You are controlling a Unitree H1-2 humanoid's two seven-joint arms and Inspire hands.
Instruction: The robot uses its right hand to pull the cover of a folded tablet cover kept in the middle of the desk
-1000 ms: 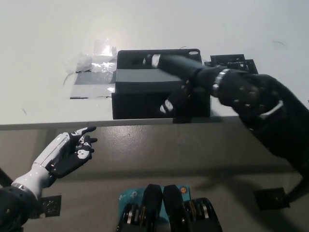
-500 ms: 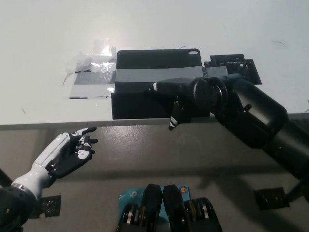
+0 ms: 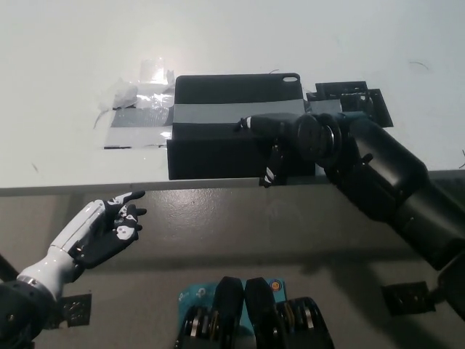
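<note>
At counter point(image 3: 65, 87) front edge, tablet cover point(image 3: 232, 109) lies flat; right robot hand point(image 3: 272, 142) rests on it, grip unclear; thin, stiff flap, probably slick — hook its near edge.

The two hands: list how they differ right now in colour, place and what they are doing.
The left hand is white; the right hand is black. The left hand rests below the desk edge, open, holding nothing; the right hand lies over the tablet cover on the desk. Whether the right hand grips it is unclear.

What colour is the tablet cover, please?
Black with a grey band across it, in the head view: tablet cover.
</note>
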